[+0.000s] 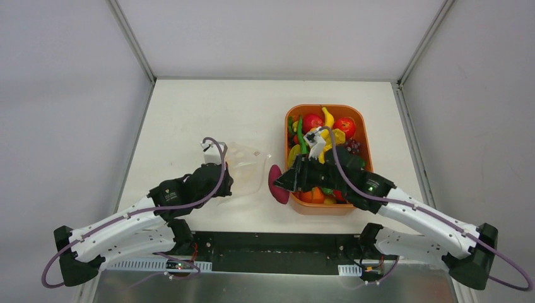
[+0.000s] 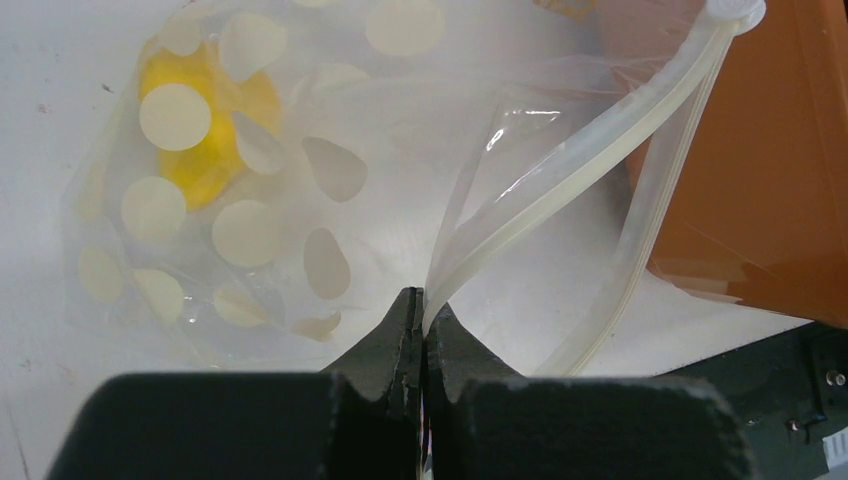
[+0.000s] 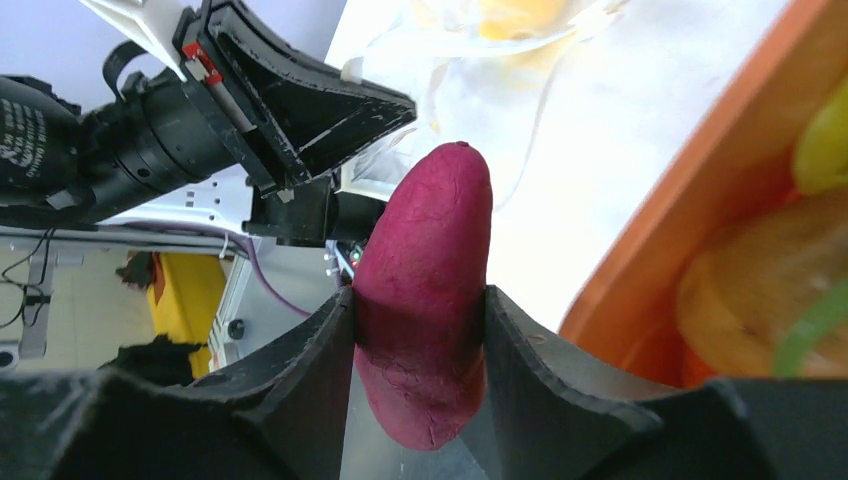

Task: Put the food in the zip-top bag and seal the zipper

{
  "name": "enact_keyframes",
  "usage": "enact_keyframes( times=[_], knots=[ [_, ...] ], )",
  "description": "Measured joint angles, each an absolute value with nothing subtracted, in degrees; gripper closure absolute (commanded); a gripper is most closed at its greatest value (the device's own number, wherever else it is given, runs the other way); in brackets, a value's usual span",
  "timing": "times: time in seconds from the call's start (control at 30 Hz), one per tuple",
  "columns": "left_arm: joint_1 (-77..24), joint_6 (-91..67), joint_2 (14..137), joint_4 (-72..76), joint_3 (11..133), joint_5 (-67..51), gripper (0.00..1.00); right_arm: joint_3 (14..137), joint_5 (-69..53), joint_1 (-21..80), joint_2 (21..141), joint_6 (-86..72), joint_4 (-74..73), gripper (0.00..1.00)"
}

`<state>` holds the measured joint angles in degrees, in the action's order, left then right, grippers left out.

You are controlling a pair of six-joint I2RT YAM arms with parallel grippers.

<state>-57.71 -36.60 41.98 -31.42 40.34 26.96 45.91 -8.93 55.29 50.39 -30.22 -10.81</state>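
Left of the orange tray, a magenta toy vegetable is gripped by the right claw, the clear dotted bag's zipper by the left claw.

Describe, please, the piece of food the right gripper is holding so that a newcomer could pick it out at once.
Find the orange tray of toy food on the right of the table. Just off its near-left corner, between it and the dotted clear bag, the right gripper clamps a magenta toy. It is dull and oblong, unlike the tray's glossy red, yellow and green pieces.
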Motion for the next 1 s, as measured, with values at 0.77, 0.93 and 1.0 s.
enact_keyframes(
  times=[0.77, 0.93, 1.0],
  knots=[
    [-57.71, -36.62, 38.15, -30.70, 40.34, 16.86, 1.00, 59.35, 4.45, 61.91, 78.96, -30.50, -8.34, 0.61],
    [-57.71, -36.69, 35.05, -30.68, 40.36, 16.49, 1.00, 59.35, 11.42, 62.74, 79.44, -32.49, -5.39, 0.52],
    [-57.71, -36.73, 34.39, -30.70, 40.49, 16.51, 1.00, 59.35, 13.04, 63.20, 79.70, -32.53, -3.64, 0.42]
  ],
)
